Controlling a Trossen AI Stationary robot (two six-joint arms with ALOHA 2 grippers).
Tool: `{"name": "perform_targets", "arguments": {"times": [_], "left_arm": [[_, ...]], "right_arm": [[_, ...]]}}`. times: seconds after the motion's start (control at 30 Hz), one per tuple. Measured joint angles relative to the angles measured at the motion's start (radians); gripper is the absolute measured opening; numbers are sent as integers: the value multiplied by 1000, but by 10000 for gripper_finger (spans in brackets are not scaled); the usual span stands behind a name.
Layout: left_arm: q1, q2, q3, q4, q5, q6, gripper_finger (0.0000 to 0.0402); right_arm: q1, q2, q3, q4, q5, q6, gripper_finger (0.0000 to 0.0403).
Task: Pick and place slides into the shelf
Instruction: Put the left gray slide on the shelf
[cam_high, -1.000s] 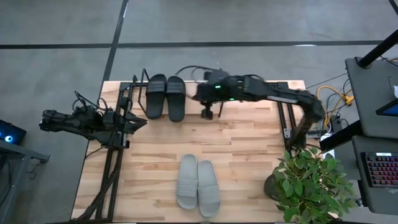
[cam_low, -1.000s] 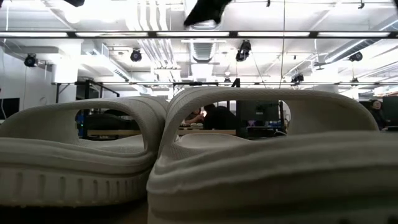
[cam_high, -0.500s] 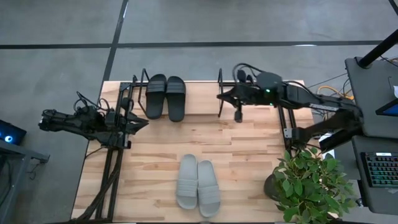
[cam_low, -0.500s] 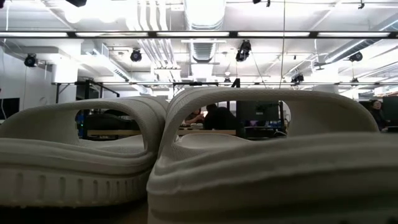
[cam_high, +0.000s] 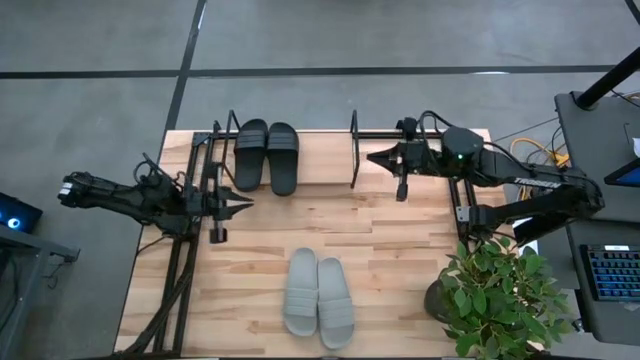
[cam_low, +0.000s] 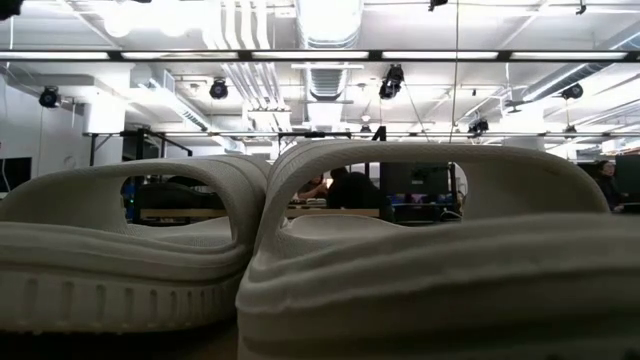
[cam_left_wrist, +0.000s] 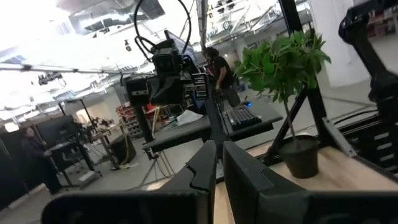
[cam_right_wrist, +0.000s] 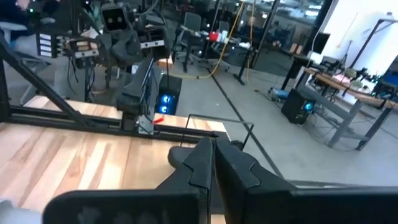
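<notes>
The black slides (cam_high: 266, 155) sit side by side in the shelf (cam_high: 352, 150), at the upper left of the high view. The grey slides (cam_high: 318, 297) lie together on the table (cam_high: 400, 250), low in the middle, well apart from the shelf. They are not put away yet.

The grey slides look soft and thick, with ribbed sides and a wide round strap. A pinch on the strap could slip, so a slide might drop or twist. The shelf is thin black wire with tall end loops, so a slide could bump a loop going in.

The right gripper (cam_high: 372, 157) is pressed together and holds nothing, just right of the shelf. The left gripper (cam_high: 243, 201) is pressed together too, at the left side.

A leafy plant (cam_high: 500, 295) stands at the lower right.
</notes>
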Motion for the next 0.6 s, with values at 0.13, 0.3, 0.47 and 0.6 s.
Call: {"name": "perform_targets", "arguments": {"times": [0.13,0.3,0.47,0.6], "left_arm": [[0,58,0,107,0,7,15],[0,111,18,163,1,9,15],[0,167,27,160,26,52,16],[-1,213,42,157,36,43,40]], "right_arm": [[0,-55,-39,19,-5,5,8],[2,-119,-88,29,-66,19,8],[12,-139,-144,39,-82,34,8],[17,-135,-201,130,-83,21,8]]}}
